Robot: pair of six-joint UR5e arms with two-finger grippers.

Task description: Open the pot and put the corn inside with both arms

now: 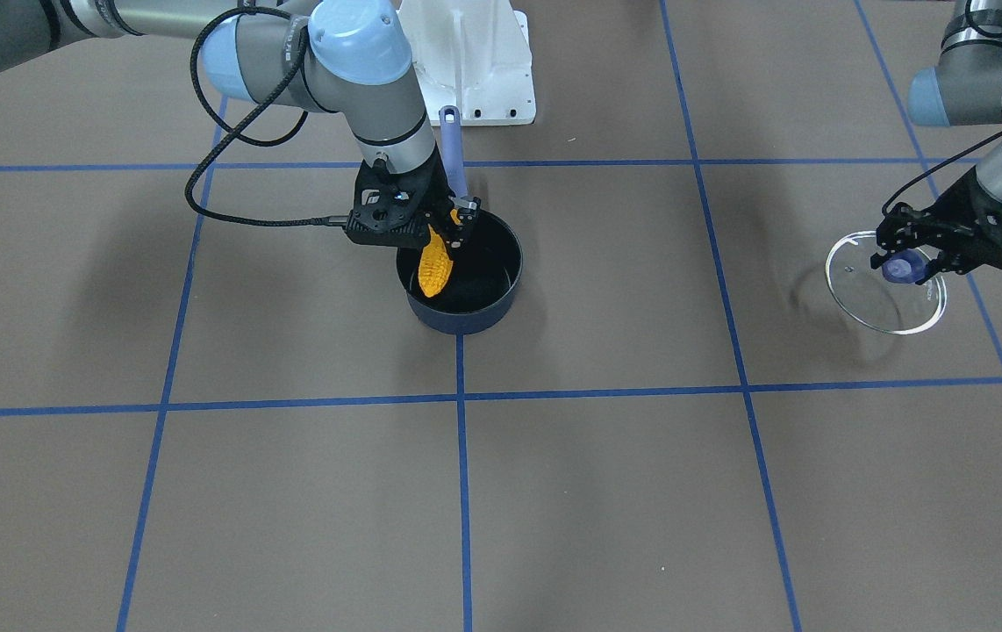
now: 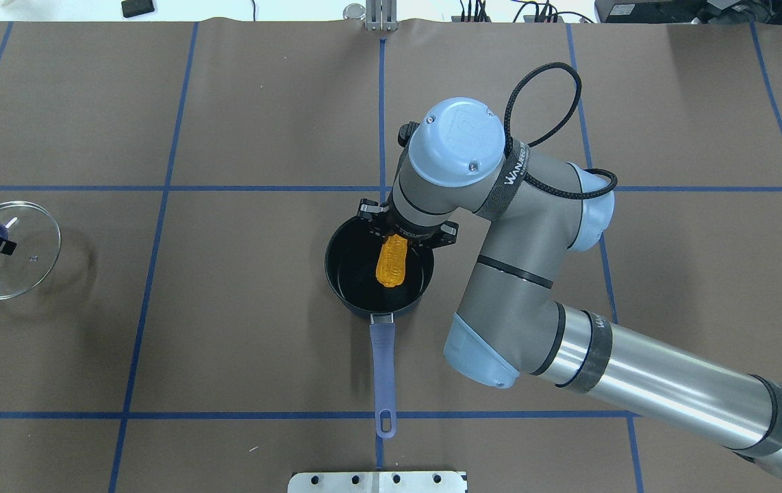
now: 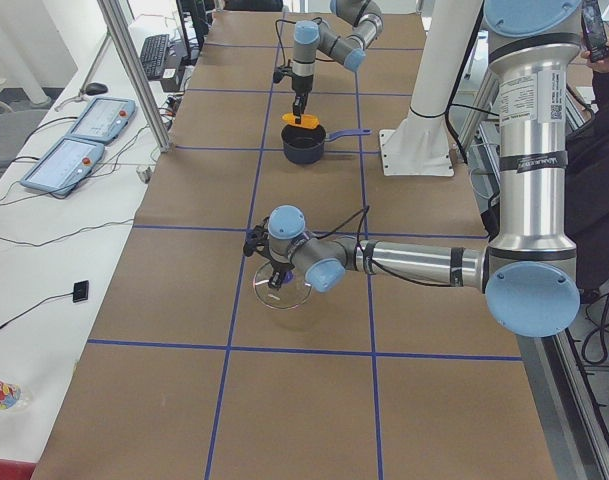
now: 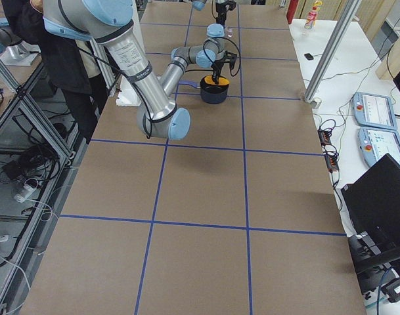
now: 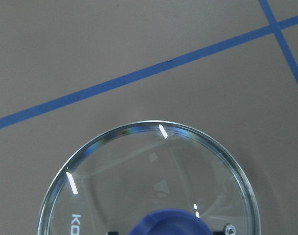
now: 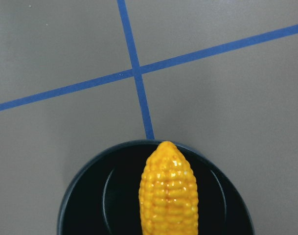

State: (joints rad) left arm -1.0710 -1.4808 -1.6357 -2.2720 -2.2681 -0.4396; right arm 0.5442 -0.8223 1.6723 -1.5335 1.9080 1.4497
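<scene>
The dark navy pot (image 1: 468, 319) stands open at mid-table, its lavender handle (image 1: 451, 145) pointing toward the robot base. My right gripper (image 1: 444, 230) is shut on the middle of the yellow-orange corn (image 1: 434, 266). The corn is held roughly level over the pot's black inside, as the overhead view (image 2: 392, 261) and the right wrist view (image 6: 168, 196) also show. My left gripper (image 1: 905, 263) is far off to the side. It is shut on the blue knob (image 1: 903, 266) of the glass lid (image 1: 869, 303), which it holds tilted just above the table.
The white arm base plate (image 1: 475, 70) stands just behind the pot handle. Blue tape lines (image 1: 461, 456) grid the brown table. Aluminium posts (image 3: 134, 80), operator panels (image 3: 79, 135) and a person (image 4: 48, 72) line the table's long sides.
</scene>
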